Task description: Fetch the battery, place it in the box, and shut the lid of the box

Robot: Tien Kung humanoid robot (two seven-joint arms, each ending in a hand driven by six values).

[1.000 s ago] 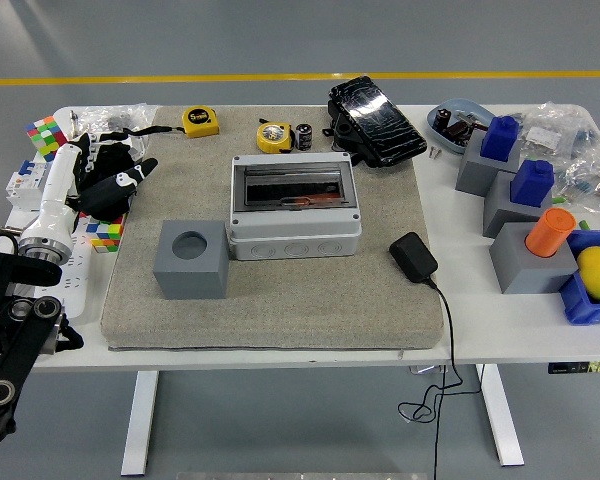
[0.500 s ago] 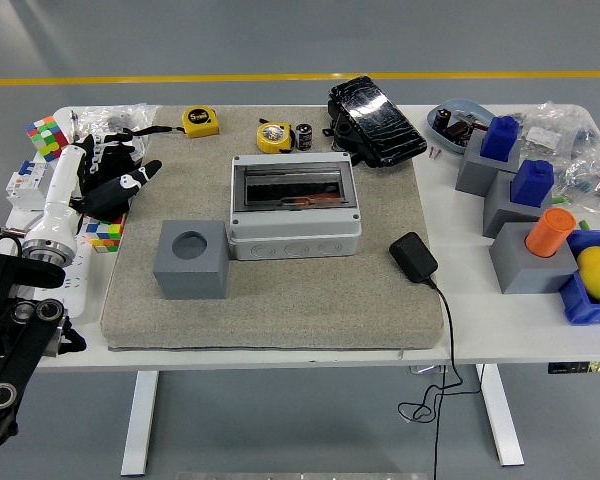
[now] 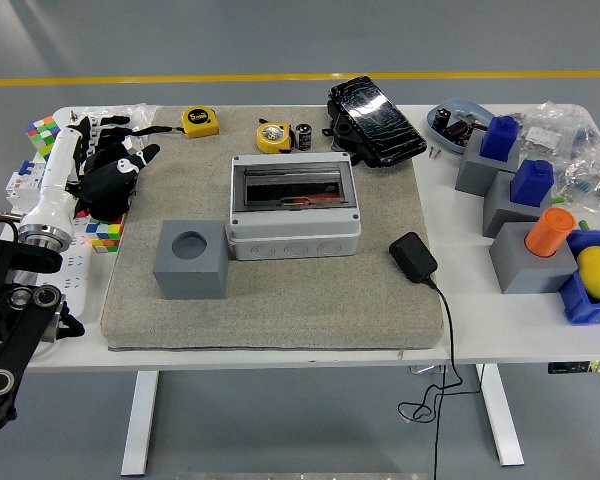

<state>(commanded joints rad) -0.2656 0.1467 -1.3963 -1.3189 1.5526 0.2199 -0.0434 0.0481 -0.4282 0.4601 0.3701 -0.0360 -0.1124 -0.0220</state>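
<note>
Since the earlier frames the left hand (image 3: 108, 172) has drifted up and a little toward the far edge of the worktop (image 3: 460, 320), its white forearm (image 3: 52, 195) now angled more steeply; nothing else has shifted.

Head view: the left hand hovers over the left rim of the grey mat (image 3: 280, 300), above a colourful cube (image 3: 105, 232). Its black fingers are loosely curled and grip nothing that can be seen, though dark clutter behind them blurs their outline. The arm's lower part is cut off at the picture's bottom left corner. The right arm is out of sight.

The battery (image 3: 304, 137), a small dark cylinder, stands at the mat's far edge, just beside a yellow tape measure (image 3: 272, 136) and well apart from the hand. A second yellow tape measure (image 3: 201, 122) lies further left. The grey box (image 3: 294, 207) sits mid-mat with its smoky clear lid (image 3: 294, 187) down; what lies inside is hard to make out through it. A grey block with a round hole (image 3: 191, 259) stands at its left, a black adapter (image 3: 413, 256) at its right.
</note>
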